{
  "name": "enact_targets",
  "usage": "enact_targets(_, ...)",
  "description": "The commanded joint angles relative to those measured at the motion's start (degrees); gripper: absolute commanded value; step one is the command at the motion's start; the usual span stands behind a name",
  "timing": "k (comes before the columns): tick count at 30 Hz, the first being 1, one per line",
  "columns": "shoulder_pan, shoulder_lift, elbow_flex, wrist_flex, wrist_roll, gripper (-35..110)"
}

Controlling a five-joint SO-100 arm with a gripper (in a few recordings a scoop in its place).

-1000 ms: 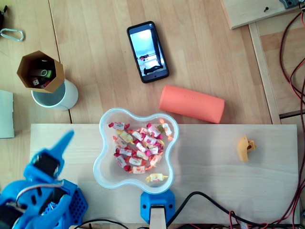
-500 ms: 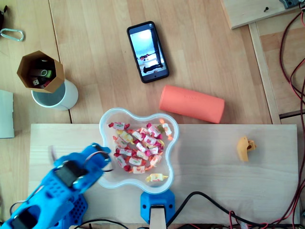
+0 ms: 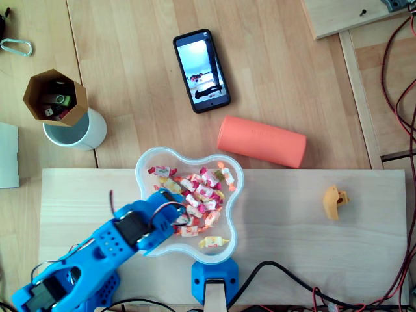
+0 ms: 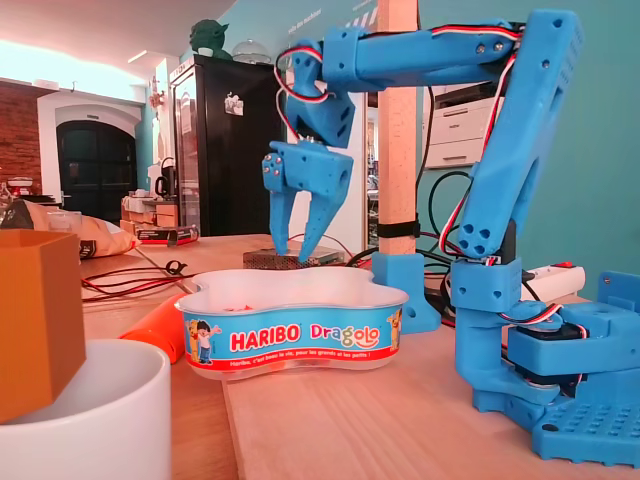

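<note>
Above lobed plastic tub [image 4: 290, 335], splayed gripper [image 4: 290, 258]

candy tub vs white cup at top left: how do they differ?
Shape: the candy tub has a lobed outline; the white cup is round. Wall: the tub is translucent with a printed band; the cup is plain white. Contents: the tub holds loose wrapped candies; the cup carries a brown hexagonal holder. The open gripper hangs over the tub, not the cup. Both stand upright.

- Overhead view: straight down, high above the jaws.
- Fixed view: low, near, side-on to the jaws.
- Both share the candy bowl [image 3: 227, 221] below the jaws.
</note>
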Motion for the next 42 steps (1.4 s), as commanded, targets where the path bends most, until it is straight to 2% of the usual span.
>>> enact_targets(1, 0.7, -0.4, 0.3, -1.3, -0.7, 12)
enact_targets(12, 0.8, -12.0, -0.7, -8.8, -0.8, 25)
enact_targets(25, 1.8, -14.3, -0.9, -13.3, -8.3, 24)
enact_targets(33, 8.8, -14.4, -3.9, -13.4, -9.1, 24)
enact_targets(42, 8.8, -15.0, -4.0, -13.3, -8.9, 24)
